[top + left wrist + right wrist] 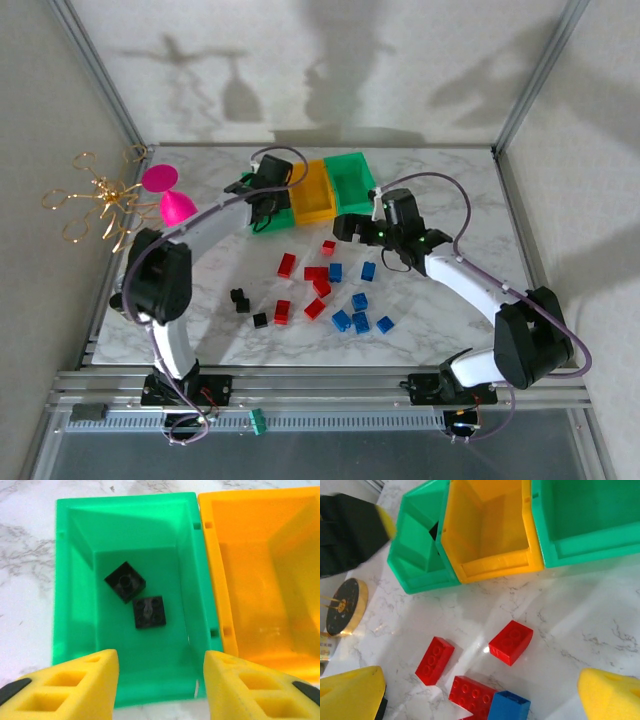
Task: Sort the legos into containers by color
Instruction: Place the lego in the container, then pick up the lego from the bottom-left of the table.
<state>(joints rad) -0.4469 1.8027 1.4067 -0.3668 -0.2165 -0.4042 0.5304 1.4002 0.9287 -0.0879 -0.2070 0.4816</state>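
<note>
A lab test cell: aluminium frame [320, 385], white panels [350, 60], marble-look tabletop [455, 195]

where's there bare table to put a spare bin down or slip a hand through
Bare marble runs along the far right corner, beside the right green bin. Another free strip lies along the near edge, in front of the blue bricks. The middle is crowded with red bricks and blue bricks.

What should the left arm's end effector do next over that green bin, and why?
Probably lift the left end effector clear of the left green plastic bin and head for the loose black plastic bricks: its jaws stand apart and empty, and two square black bricks lie in that bin.
</note>
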